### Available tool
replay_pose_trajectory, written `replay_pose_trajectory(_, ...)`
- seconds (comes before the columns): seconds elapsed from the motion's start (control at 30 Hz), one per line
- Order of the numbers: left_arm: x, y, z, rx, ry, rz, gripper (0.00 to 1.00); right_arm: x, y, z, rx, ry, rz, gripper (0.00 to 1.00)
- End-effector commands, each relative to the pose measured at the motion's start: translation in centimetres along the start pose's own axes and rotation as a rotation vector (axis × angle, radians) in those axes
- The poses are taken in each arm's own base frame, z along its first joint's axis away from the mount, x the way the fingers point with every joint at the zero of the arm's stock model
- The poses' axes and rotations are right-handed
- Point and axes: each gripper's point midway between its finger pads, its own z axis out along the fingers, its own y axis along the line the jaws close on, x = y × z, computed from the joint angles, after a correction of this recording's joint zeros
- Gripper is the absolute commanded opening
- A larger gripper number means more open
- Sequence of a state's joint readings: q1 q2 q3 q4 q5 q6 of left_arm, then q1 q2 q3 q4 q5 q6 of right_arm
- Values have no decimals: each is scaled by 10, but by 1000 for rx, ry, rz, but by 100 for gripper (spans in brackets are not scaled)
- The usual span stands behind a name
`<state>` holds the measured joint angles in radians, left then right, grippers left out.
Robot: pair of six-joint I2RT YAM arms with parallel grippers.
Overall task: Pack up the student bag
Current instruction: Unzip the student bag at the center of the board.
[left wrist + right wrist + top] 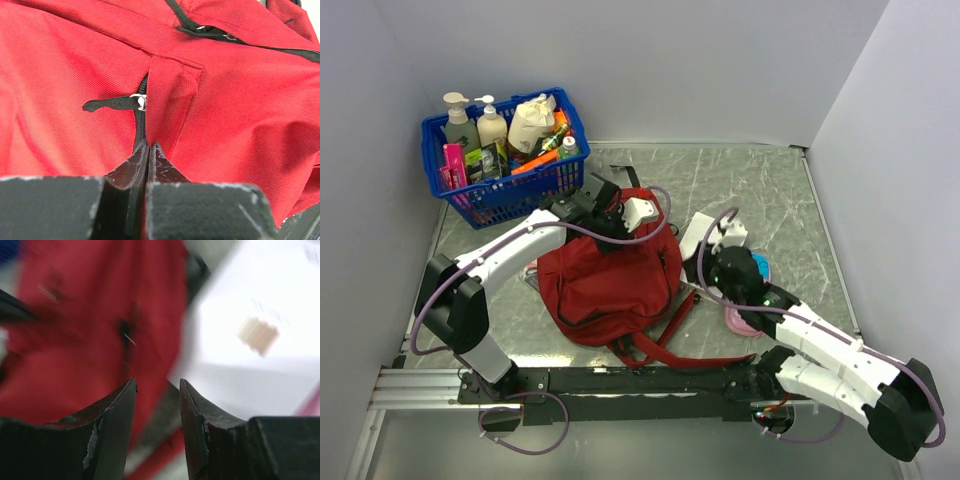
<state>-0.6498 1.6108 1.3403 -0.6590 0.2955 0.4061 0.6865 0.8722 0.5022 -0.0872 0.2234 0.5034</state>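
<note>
Top external: student bag lies flat, straps trailing nearward; left fingers closed, right fingers parted.

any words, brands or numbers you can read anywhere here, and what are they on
No text can be read.
Labels on the bottles in the blue basket: too small in the top view.
Print on the white box: blurred in the right wrist view.
Student bag and its zip pull: no lettering shows.
</note>
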Motion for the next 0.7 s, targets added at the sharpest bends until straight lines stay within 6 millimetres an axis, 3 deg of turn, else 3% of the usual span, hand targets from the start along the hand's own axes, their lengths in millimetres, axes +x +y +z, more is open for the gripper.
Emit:
replay_pose_trajectory(0.0, -27, -7, -2, 36, -64, 36, 1, -47, 51, 6, -224, -86, -17, 48)
replay_pose_trajectory(0.03, -27, -9, -1, 38, -61, 39, 1, -37, 58, 14, -265, -32, -7, 48)
replay_pose_trajectory(0.17, -28, -11, 3, 39, -59, 40, 1, -38, 84, 29, -393, 8, 23, 47)
replay_pose_trajectory(0.23, -27, -14, 6, 44, -54, 42, 1, -31, 81, 40, -379, 45, 41, 45)
replay_pose_trajectory(0.67, -30, -18, 8, 46, -52, 44, 1, -31, 70, 75, -364, 67, 74, 43)
